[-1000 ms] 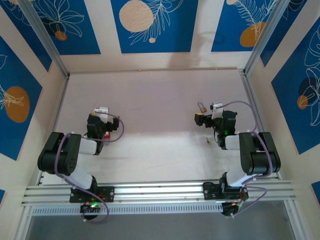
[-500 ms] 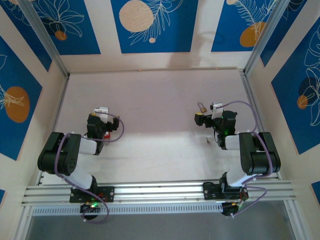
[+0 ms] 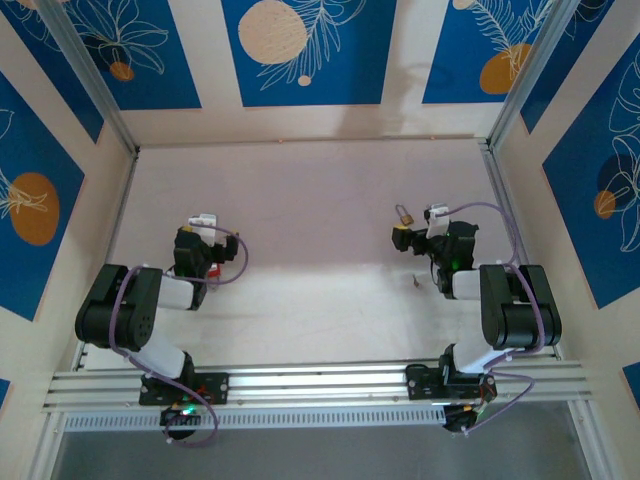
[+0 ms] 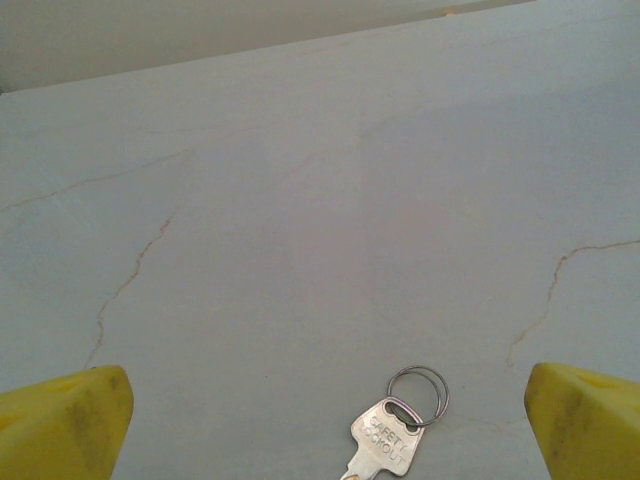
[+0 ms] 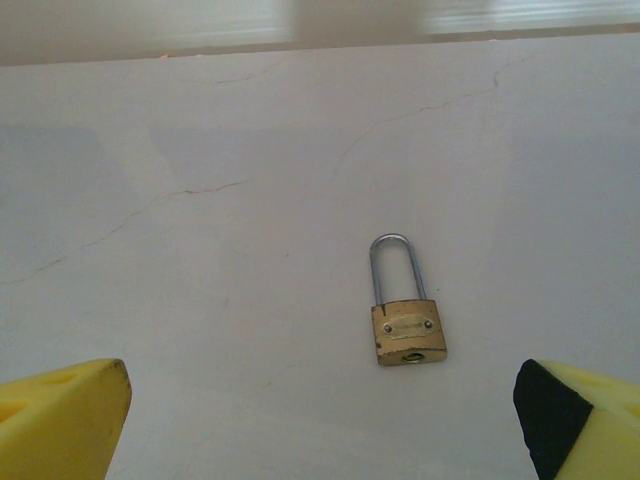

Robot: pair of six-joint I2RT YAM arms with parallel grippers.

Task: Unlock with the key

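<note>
Left wrist view puts the key (image 4: 387, 442) flat on the bench (image 4: 300, 200), just ahead of the left tool (image 4: 322, 428) and a little right of the midline between its yellow fingers (image 4: 65, 425). Those fingers stand wide apart with nothing in them. The key's ring (image 4: 418, 392) and head point toward the far edge, slanting slightly right. Its blade runs back toward the tool and out of the bottom of the view. So the long axis lies nearly along the tool's reach, and closing fingers would, I judge, meet the key across its width. This is the left half of the bench, and the left arm is plainly the nearer one.

Over on the right half, a brass padlock (image 5: 406, 331) lies ahead of the right tool (image 5: 320, 420), shackle toward the far edge. That tool is also spread wide and empty. A tiny speck (image 3: 415, 281) beside the right arm is too small to identify.

Against a second ago, the right arm has edged slightly toward the right edge. The left arm and padlock sit as they were.
</note>
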